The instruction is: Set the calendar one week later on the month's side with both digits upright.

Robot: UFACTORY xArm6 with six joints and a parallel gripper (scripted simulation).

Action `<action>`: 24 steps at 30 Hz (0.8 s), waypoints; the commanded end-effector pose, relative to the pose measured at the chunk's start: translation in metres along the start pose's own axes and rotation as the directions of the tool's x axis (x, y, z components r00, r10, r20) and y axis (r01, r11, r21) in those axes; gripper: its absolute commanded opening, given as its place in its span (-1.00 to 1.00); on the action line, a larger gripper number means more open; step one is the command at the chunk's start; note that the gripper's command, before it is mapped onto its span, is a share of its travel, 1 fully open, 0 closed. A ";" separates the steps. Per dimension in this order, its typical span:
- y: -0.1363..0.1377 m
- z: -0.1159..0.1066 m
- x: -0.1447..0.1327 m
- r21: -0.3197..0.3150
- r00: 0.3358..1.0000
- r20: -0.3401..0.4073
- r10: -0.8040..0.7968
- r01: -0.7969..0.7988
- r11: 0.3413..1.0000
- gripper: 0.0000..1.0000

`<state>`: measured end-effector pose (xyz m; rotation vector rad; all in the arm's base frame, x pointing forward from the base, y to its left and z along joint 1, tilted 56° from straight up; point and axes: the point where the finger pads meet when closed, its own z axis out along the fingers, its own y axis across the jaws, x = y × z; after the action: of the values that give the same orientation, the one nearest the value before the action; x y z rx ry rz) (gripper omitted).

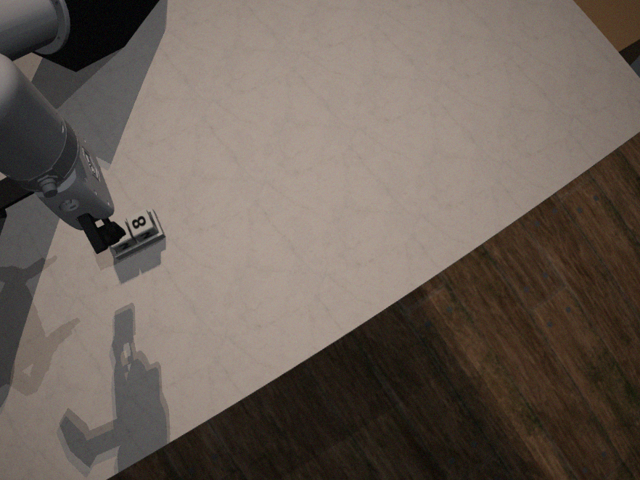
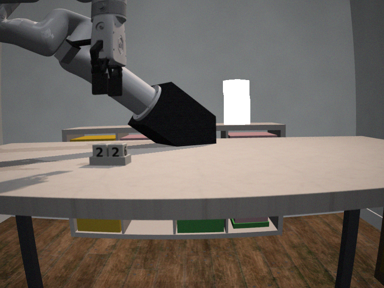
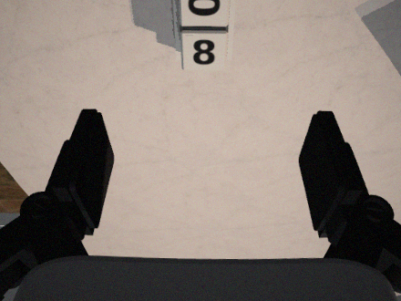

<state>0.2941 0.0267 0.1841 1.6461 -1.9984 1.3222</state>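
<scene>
The calendar tray [image 2: 106, 160] [image 1: 139, 249] stands flat on the table. It holds two white cubes side by side. In the exterior view, the left cube [image 2: 99, 151] and the right cube [image 2: 115, 151] each show an upright 2; a partly seen 6 is on the right cube's right side. On top, the right cube [image 1: 139, 222] [image 3: 203, 51] has an 8, and the left one [image 3: 203, 9] a 0 in the wrist view. No month's name is readable. My gripper [image 2: 107, 86] [image 1: 109, 240] [image 3: 206, 133] is open and empty, pointing down well above the table. It partly hides the left cube in the top view.
The arm's black base [image 2: 186, 117] [image 1: 103, 30] stands at the back of the table [image 2: 232, 173] [image 1: 336, 154]. A low shelf [image 2: 173, 236] with coloured boxes and a bright white lamp [image 2: 236, 102] are behind the table. The table's edge drops to a wooden floor [image 1: 465, 336].
</scene>
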 end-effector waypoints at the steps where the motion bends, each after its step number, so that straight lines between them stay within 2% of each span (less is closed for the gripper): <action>1: 0.000 0.000 -0.001 0.001 1.000 0.001 -0.001 0.001 1.000 1.00; 13: 0.001 0.000 0.000 0.001 0.999 0.001 0.038 -0.038 0.999 1.00; 18: 0.003 0.001 0.002 0.001 0.981 0.002 0.193 -0.193 0.981 1.00; 24: 0.008 0.003 0.004 0.001 0.914 0.002 0.405 -0.405 0.914 1.00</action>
<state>0.2889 0.0223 0.1819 1.4075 -2.2936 1.3987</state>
